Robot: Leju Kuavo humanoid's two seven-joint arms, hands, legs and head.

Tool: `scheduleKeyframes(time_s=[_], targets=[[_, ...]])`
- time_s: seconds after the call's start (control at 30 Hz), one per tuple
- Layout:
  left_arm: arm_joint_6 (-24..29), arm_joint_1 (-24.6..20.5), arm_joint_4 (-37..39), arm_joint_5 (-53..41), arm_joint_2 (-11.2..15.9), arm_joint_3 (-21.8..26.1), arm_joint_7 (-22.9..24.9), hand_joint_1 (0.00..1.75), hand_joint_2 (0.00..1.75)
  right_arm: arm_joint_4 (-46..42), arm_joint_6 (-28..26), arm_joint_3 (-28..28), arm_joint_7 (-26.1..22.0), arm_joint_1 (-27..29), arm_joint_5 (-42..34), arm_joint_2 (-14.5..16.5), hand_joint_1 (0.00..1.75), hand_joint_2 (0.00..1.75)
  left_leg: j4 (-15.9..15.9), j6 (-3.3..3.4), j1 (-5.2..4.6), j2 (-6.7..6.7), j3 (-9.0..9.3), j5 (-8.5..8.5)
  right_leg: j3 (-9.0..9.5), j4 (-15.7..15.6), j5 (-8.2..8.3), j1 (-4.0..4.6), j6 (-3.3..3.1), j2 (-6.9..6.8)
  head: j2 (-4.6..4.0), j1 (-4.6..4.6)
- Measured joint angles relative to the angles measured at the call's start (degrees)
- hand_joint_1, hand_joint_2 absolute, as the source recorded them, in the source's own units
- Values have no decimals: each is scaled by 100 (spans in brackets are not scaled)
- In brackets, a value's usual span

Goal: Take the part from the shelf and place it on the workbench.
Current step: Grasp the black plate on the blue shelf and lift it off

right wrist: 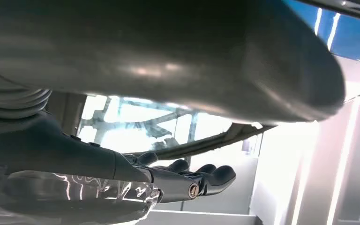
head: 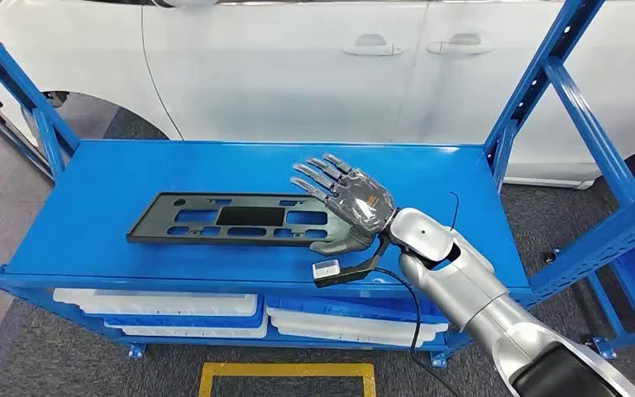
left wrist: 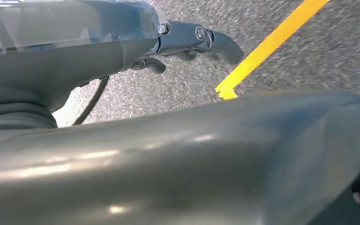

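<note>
Blue shelf (head: pixel 91 240), flat black part (head: pixel 174 227) lying on its top deck

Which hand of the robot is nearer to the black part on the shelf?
Right. The right hand is at the black part's right end, fingers spread. The left hand hangs over the floor.
</note>
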Motion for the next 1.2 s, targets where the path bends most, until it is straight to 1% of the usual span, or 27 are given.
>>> scheduleKeyframes(time_s=[0.07,0.1,0.13,0.17,0.23,0.27,0.3,0.37,0.43,0.47,0.5,0.57,0.6,0.63,0.67,0.73,0.77,0.8,0.87,0.93,0.97,1.0,1.07,1.1,1.13,1.17,1.2], targets=[[-2,2,0,0,1,0,-1,0,0,2,9,12,-4,1,-1,13,0,0,308,-32,14,2,-233,-129,16,3,-25,1,1,0,0,0],[-5,6,0,0,1,0,-4,0,0,3,18,24,-12,1,-5,25,0,0,493,-59,28,5,-407,-175,33,8,-50,0,4,1,0,0],[-11,10,0,0,2,0,-8,0,0,5,27,36,-25,2,-18,35,0,0,490,-80,40,10,-492,-103,54,16,-75,-2,12,1,0,0],[-21,13,0,-1,3,0,-13,0,0,6,33,47,-42,2,-39,48,0,0,281,-98,53,14,-473,94,79,27,-100,-5,22,2,0,0],[-45,8,0,-4,5,-1,-21,0,0,7,33,73,-86,4,-106,86,0,0,-457,-113,71,22,-255,594,129,51,-148,-4,59,3,0,0],[-55,-1,0,-8,7,-2,-23,0,0,7,28,92,-105,12,-143,109,0,0,-749,-84,66,24,-163,717,135,63,-163,2,85,5,0,0],[-65,-8,0,-12,7,-2,-25,0,0,7,21,115,-125,32,-180,129,0,0,-923,-40,57,23,-108,790,133,71,-175,11,116,5,0,0],[-79,-13,0,-17,7,-2,-28,0,0,11,-7,172,-169,117,-279,170,0,0,-983,69,39,17,-87,793,127,73,-184,22,182,3,-1,0],[-85,-14,0,-17,5,-2,-32,0,0,28,-55,229,-232,243,-412,207,0,0,-1010,143,53,14,-63,856,112,148,-259,8,248,-3,-1,0],[-86,-18,0,-17,2,-2,-34,0,0,45,-91,258,-268,309,-481,226,0,0,-1026,175,59,16,-54,870,42,314,-372,1,277,-4,-1,0],[-86,-22,0,-15,0,-2,-36,0,0,67,-133,287,-300,392,-545,241,0,0,-1036,197,62,19,-48,876,-88,606,-541,-9,302,-5,-1,0],[-84,-20,0,-5,-2,-2,-36,0,0,119,-223,357,-342,618,-628,283,0,0,-1036,223,57,20,-48,868,-454,1388,-896,-12,332,-6,0,0],[-81,-15,0,4,-1,-2,-36,0,0,145,-261,396,-345,761,-644,301,0,0,-1035,230,54,17,-47,863,-592,1667,-975,-13,336,-6,0,0],[-78,-9,0,16,-1,-2,-34,0,0,167,-298,437,-334,905,-645,322,0,0,-1033,233,50,12,-43,857,-628,1734,-943,-13,330,-6,0,0],[-73,-4,0,27,-1,-2,-32,0,0,184,-333,476,-313,1037,-641,347,0,0,-1031,231,45,7,-35,850,-552,1568,-813,-12,314,-6,0,0],[-68,3,0,45,-7,-2,-19,0,0,198,-398,538,-240,1243,-628,405,0,0,-1027,211,30,4,-12,830,-160,768,-446,4,242,-9,0,0],[-66,4,0,48,-13,-2,-9,0,0,194,-414,561,-204,1325,-623,437,0,0,-1023,191,15,6,-5,816,16,412,-327,21,207,-15,0,0],[-65,5,0,51,-19,-2,0,0,0,181,-415,578,-168,1408,-619,465,0,0,-1020,169,5,8,-2,802,131,182,-269,38,179,-20,0,0],[-61,5,0,52,-24,-2,13,0,0,140,-389,604,-111,1583,-607,507,0,0,-1026,115,-4,12,6,783,176,86,-274,67,146,-26,0,0],[-55,6,0,52,-22,-2,17,0,0,87,-374,621,-56,1736,-583,544,0,0,-990,54,2,19,5,731,204,43,-261,35,97,-25,-1,0],[-54,5,0,51,-22,-2,17,0,0,64,-377,627,-29,1790,-567,568,0,0,-865,22,5,22,-42,639,223,15,-251,16,69,-26,-1,0],[-52,4,0,49,-21,-2,17,0,0,48,-392,630,1,1838,-542,594,0,0,-616,-8,11,25,-150,486,240,-8,-246,-2,44,-29,-1,0],[-53,5,0,43,-22,-3,17,0,0,37,-481,631,103,1930,-412,633,0,0,140,-61,29,25,-504,113,247,-10,-254,3,15,-32,-1,0],[-56,8,0,40,-23,-4,16,0,0,33,-547,631,173,1976,-313,644,0,0,459,-80,37,26,-663,4,246,-5,-258,5,13,-33,-1,0],[-60,12,0,37,-24,-5,16,0,0,23,-610,630,253,2011,-200,647,0,0,599,-94,42,27,-737,4,245,3,-262,5,15,-32,0,0],[-69,12,0,24,-24,-9,16,0,0,3,-656,627,335,2029,-84,652,0,0,513,-101,48,27,-702,115,245,14,-269,3,21,-29,0,0],[-79,8,0,9,-24,-15,17,0,0,-30,-676,621,412,2025,20,657,0,0,206,-101,55,28,-557,314,248,30,-279,1,32,-22,-1,0]])
